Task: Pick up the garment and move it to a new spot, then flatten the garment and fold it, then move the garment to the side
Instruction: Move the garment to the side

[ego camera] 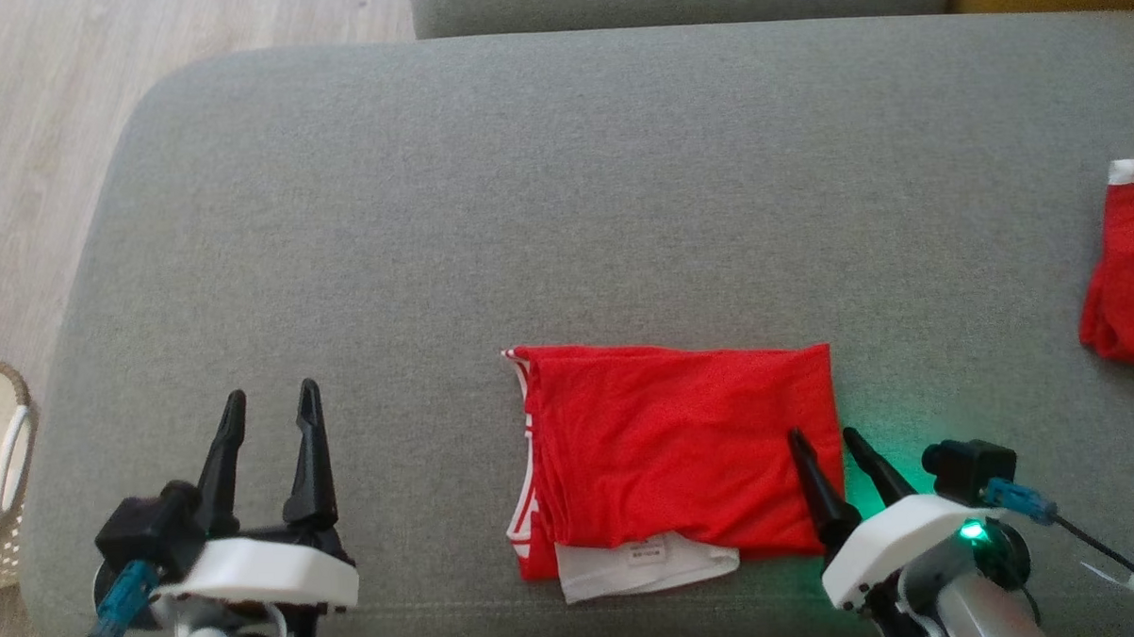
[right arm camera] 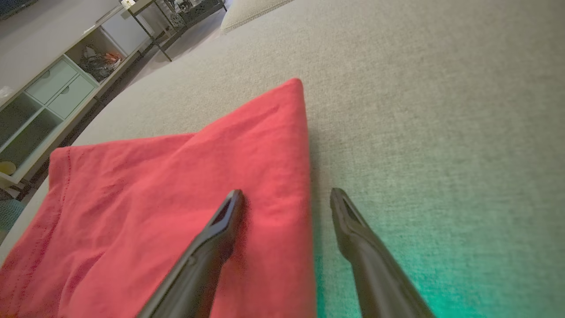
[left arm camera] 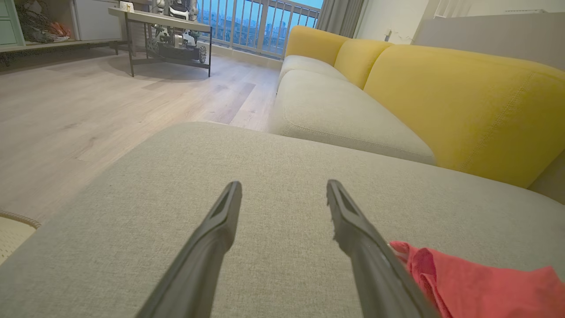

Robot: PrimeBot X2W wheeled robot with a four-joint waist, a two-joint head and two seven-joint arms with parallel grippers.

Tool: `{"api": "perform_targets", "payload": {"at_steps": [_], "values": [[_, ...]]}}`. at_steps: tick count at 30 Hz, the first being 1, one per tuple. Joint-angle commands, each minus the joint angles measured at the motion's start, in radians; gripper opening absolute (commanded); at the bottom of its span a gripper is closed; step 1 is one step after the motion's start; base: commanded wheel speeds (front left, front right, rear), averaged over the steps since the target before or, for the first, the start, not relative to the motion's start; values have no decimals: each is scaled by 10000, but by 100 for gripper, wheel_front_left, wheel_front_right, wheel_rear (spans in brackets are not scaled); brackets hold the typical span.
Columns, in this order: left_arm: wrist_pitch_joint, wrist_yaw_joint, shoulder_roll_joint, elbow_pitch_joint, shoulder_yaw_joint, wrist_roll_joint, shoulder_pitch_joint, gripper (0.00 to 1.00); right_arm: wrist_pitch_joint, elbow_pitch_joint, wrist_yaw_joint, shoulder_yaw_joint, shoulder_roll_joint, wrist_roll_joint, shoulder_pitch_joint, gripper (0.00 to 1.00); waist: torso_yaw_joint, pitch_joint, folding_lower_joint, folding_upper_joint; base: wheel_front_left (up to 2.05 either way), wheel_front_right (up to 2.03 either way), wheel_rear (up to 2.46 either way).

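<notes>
Red garment [ego camera: 675, 447] is seen folded into a rectangle, laid flat near the front edge of the grey cushion [ego camera: 526, 216], with a white panel [ego camera: 646, 563] exposed at its near edge. Right gripper [ego camera: 824, 434] is spread wide and nothing is held. The garment's right edge is straddled, one finger over cloth, one over bare cushion; contact can't be determined. Left gripper [ego camera: 272, 393] is spread wide and empty, well apart to the left. A second red garment [ego camera: 1127, 271] is seen at far right.
</notes>
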Motion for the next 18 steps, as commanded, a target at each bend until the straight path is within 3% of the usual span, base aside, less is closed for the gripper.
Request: {"api": "perform_targets", "payload": {"at_steps": [1, 2, 3, 4, 10, 18], "values": [[-122, -49, 33, -277, 371, 89, -511, 100, -145, -2, -4, 263, -28, 18, -409, 100, 69, 44, -1, 0, 0, 0, 0], [-122, -54, 33, -273, 386, 101, -529, 100, -185, 211, -4, 306, -28, 25, -495, 88, 98, 58, -1, 0, 0, 0, 0], [-122, -62, 33, -265, 398, 109, -548, 100, -230, 392, -4, 357, -28, 64, -575, 31, 123, 69, -1, 0, 0, 0, 0], [-122, -68, 33, -260, 412, 115, -565, 100, -268, 551, -4, 437, -28, 78, -650, 0, 143, 78, -1, 0, 0, 0, 0], [-122, -52, 33, -304, 561, 127, -546, 100, -573, 1127, -4, 675, -28, -861, -1113, 0, 2, 67, -1, 0, 0, 0, 0], [-122, -140, 33, -545, 472, 135, -592, 100, -716, 423, -4, 388, -173, -3402, -1981, 0, -1079, 284, -1, 0, 0, 0, 0]]}}
